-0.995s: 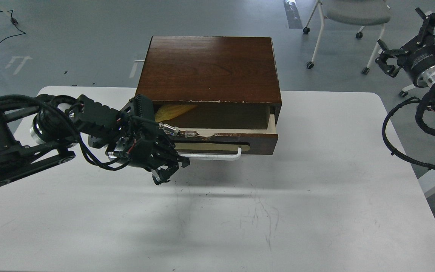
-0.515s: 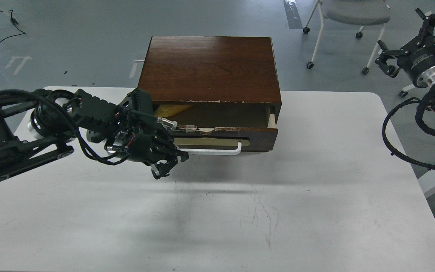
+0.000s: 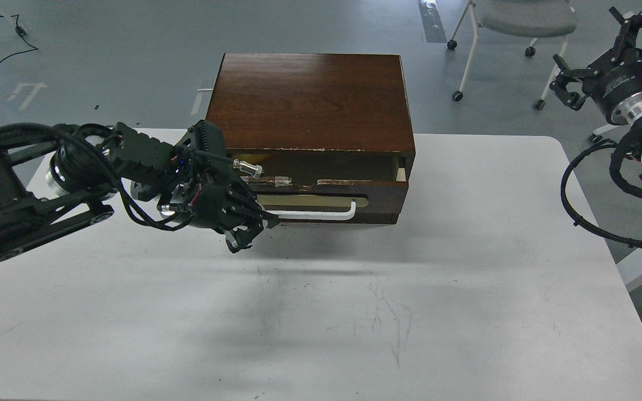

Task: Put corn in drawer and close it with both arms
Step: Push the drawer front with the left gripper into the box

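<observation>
I count 1 cabinet (image 3: 310,100) on 1 white table (image 3: 466,289), with 1 drawer (image 3: 326,197) open only a narrow gap, 1 white handle (image 3: 321,214) on its front, and 2 arms of mine; the corn is partly visible in that gap. My left arm (image 3: 48,189) reaches in low from the left, its claw (image 3: 246,236) at the drawer front's left end by the handle, fingers bunched dark so I cannot tell how far apart they are. My right claw (image 3: 605,61) is raised far off the table's right side, prongs spread wide, holding nothing.

White table (image 3: 466,312) (scuffed), wheeled chair (image 3: 521,22).
</observation>
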Robot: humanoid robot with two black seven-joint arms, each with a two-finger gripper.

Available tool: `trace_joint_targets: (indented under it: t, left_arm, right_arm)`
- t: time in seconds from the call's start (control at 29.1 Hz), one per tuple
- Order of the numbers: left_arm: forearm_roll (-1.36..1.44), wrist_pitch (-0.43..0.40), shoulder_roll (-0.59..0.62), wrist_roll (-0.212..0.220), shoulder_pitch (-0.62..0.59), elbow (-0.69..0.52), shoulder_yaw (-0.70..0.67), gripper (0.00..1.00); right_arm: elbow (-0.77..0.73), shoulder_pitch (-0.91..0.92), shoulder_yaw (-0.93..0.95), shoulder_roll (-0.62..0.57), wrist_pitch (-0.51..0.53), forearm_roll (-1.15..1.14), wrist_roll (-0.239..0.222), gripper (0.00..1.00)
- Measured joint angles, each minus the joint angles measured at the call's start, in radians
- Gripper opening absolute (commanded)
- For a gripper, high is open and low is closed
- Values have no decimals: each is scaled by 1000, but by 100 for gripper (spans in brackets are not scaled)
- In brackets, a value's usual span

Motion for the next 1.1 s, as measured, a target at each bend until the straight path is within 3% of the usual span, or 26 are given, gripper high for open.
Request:
trace_joint_targets:
  t: [1.1]
  left_arm:
    - [-1, 33, -19, 0, -9, 78, 0, 0]
  right_arm:
    - [3, -4, -7, -2, -1, -3, 2, 100]
